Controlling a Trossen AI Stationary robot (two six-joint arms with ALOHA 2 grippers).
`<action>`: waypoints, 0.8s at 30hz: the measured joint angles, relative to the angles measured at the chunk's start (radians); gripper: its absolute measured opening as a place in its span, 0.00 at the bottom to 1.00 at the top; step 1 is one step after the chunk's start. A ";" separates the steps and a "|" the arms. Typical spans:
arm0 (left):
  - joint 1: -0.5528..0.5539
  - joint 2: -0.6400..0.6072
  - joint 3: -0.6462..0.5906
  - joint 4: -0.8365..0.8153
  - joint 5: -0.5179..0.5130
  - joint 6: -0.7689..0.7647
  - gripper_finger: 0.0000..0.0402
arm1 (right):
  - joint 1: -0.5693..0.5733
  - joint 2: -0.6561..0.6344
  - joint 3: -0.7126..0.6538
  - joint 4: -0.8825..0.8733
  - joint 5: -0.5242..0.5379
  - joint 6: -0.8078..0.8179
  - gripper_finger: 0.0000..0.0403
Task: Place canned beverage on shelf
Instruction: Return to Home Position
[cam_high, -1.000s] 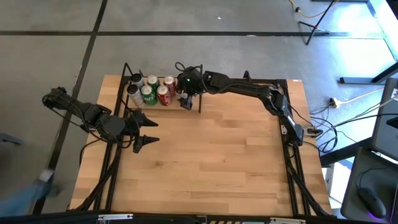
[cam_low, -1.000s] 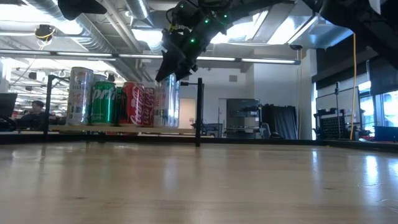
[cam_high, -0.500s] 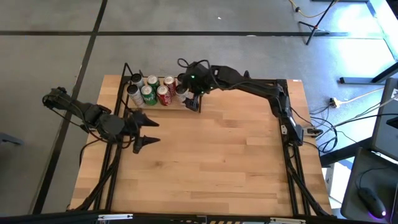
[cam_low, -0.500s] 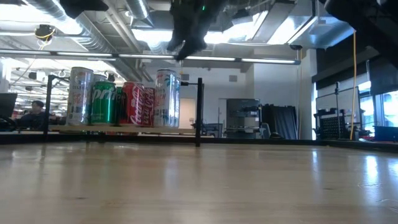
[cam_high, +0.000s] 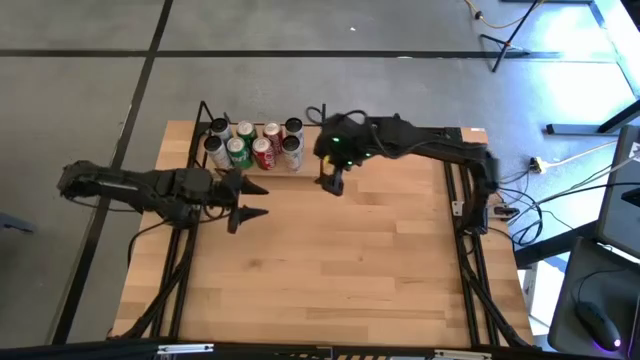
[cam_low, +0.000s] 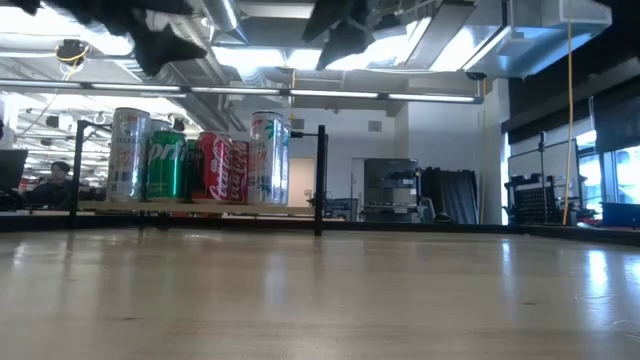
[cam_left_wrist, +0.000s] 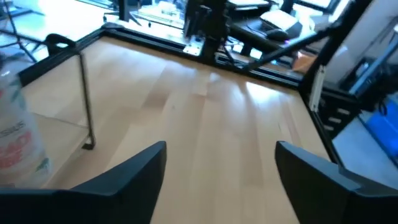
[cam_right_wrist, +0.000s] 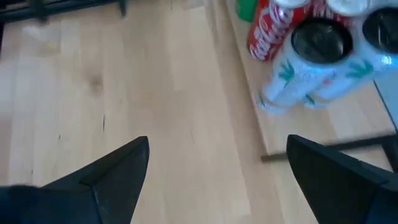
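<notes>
While open table (cam_high: 350, 270) stretches in front of the shelf (cam_high: 311, 156), the right gripper (cam_right_wrist: 217, 143) hangs just off its right end, fingers spread, empty. Two rows of cans (cam_high: 262, 152) stand on the shelf, a white-pink can (cam_right_wrist: 305, 68) nearest. The shelf's corner post (cam_low: 319, 180) stands beside that gripper; the left gripper (cam_high: 262, 200) hovers, spread, before the shelf's middle.

Left end effector (cam_high: 262, 200) spread; right (cam_high: 334, 186) spread
</notes>
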 joint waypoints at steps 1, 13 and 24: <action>0.031 -0.014 -0.019 0.011 0.024 0.000 0.70 | 0.000 -0.038 -0.064 0.032 0.000 0.006 0.91; 0.179 -0.118 -0.116 0.164 0.076 -0.041 0.36 | -0.004 -0.656 -0.870 0.499 0.124 0.131 0.91; 0.198 -0.118 -0.116 0.173 0.038 -0.107 0.19 | -0.004 -1.023 -1.225 0.645 0.041 0.204 0.88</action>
